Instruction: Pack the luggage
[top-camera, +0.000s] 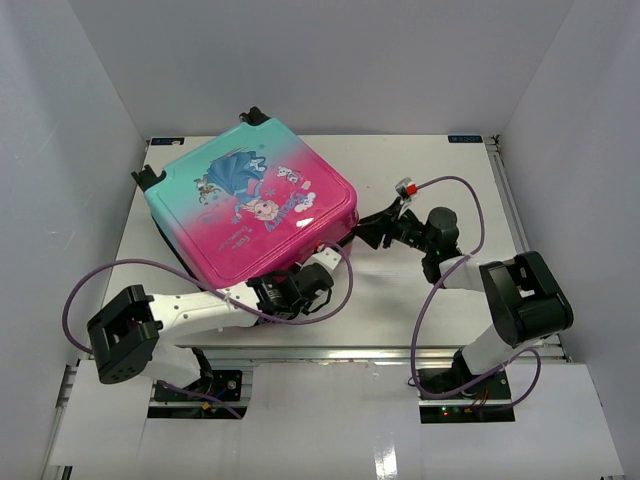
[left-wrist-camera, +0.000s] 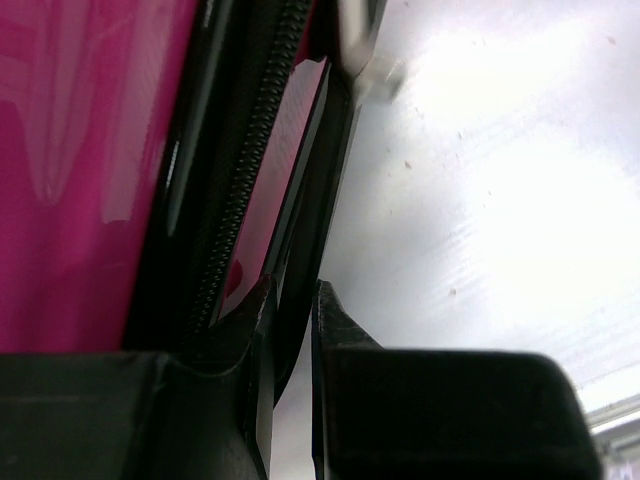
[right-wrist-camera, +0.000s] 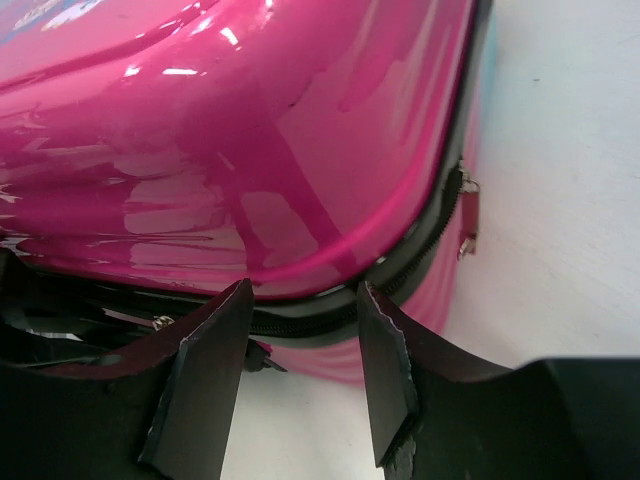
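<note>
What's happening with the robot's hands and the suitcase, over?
Left gripper at black zipper edge of pink-to-teal hard-shell princess suitcase. Right gripper open, astride zipper seam at corner. Lid down, zip looks partly open. No obstruction seen.

Whether the left claw (left-wrist-camera: 293, 300) pinches the luggage (left-wrist-camera: 80, 150) rim cannot be told.

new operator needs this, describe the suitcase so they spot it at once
On the white table, left of centre, the luggage lies askew. It is the only brightly coloured thing: a hard shell fading teal to pink, with a cartoon girl in blue printed on it.
</note>
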